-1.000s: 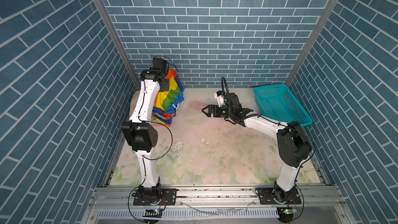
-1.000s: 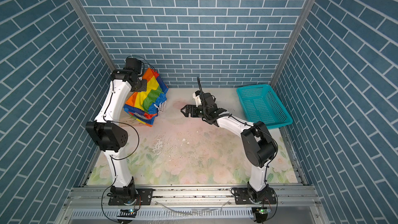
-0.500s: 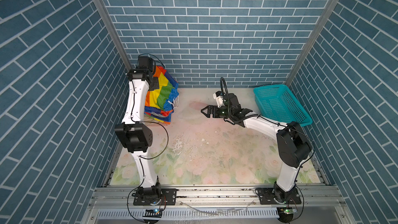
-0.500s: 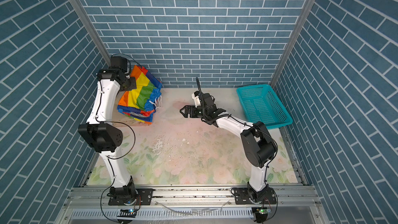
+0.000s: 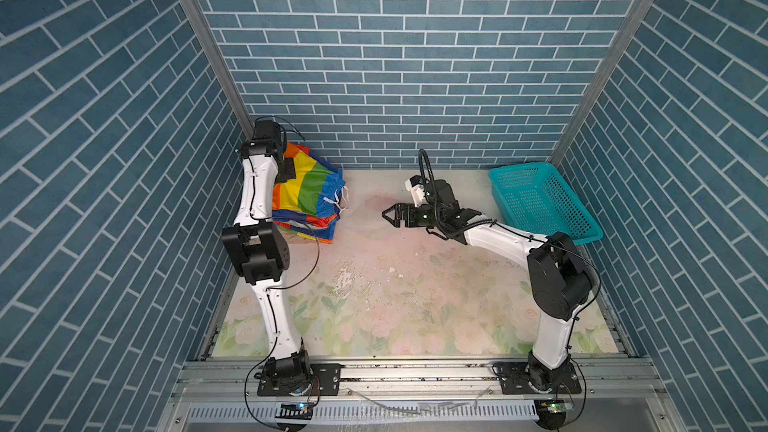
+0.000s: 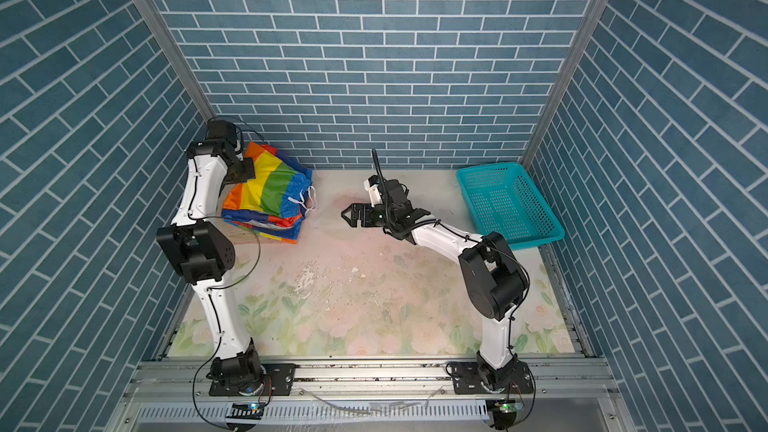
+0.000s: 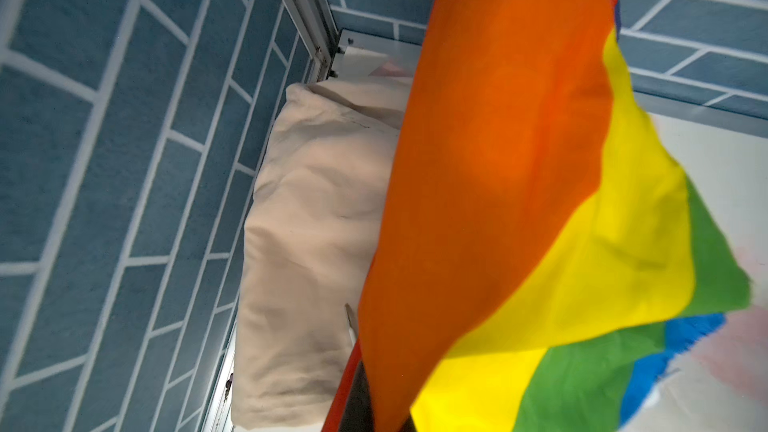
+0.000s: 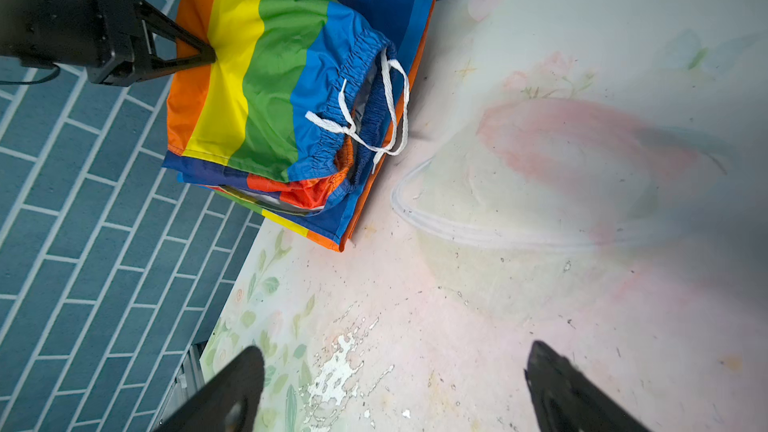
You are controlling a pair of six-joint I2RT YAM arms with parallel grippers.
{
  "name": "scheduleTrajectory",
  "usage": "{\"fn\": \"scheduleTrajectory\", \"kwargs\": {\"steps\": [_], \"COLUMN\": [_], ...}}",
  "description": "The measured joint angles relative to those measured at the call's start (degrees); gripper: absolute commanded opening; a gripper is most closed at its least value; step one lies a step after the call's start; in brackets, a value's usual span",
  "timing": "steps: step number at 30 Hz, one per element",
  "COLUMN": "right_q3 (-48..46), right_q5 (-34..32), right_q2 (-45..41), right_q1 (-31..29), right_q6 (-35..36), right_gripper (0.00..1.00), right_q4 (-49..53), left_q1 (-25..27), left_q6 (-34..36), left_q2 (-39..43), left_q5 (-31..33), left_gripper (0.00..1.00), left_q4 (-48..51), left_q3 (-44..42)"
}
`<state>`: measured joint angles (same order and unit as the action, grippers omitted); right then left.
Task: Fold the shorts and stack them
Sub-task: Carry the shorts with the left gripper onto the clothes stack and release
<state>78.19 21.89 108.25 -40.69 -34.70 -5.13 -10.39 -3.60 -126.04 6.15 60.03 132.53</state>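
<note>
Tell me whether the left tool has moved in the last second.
Yes. The left tool, shut on the rainbow-striped shorts, moved left toward the corner post.

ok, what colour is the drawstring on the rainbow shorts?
White; the drawstring shows best in the right wrist view.

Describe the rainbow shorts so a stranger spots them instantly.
Go to the table's far left corner, by the brick wall. The rainbow-striped shorts lie partly over beige shorts, pinched by the left gripper. Only they are multicoloured, with a white drawstring.
</note>
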Motion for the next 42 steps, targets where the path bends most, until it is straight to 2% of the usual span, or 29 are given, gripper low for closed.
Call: {"fn": "scheduleTrajectory", "kwargs": {"steps": [14, 34, 36, 42], "right_q3": [4.0, 4.6, 4.6, 4.6], "right_q5": [0.6, 1.0, 1.0, 1.1], "right_q2": [3.7, 4.4, 4.4, 4.4], "right_q1": [-0.7, -1.2, -1.3, -1.3], "right_q6": [0.0, -1.1, -1.1, -1.1], "right_gripper": [0.98, 0.98, 0.98, 0.99], "right_q4": [0.4, 0.4, 0.4, 0.4], "left_q1": [-6.5, -9.2, -9.2, -9.3], "left_q6": [2.1, 3.0, 2.9, 2.2], "left_q2": [-4.7, -11.8, -13.0, -14.3], "left_q5": [1.7, 3.5, 3.2, 1.9], "left_gripper": [0.00, 0.01, 0.15, 0.72], "left_q4": [-2.3, -6.1, -6.1, -6.1], "left_q3": [2.5, 2.5, 2.5, 2.5]}}
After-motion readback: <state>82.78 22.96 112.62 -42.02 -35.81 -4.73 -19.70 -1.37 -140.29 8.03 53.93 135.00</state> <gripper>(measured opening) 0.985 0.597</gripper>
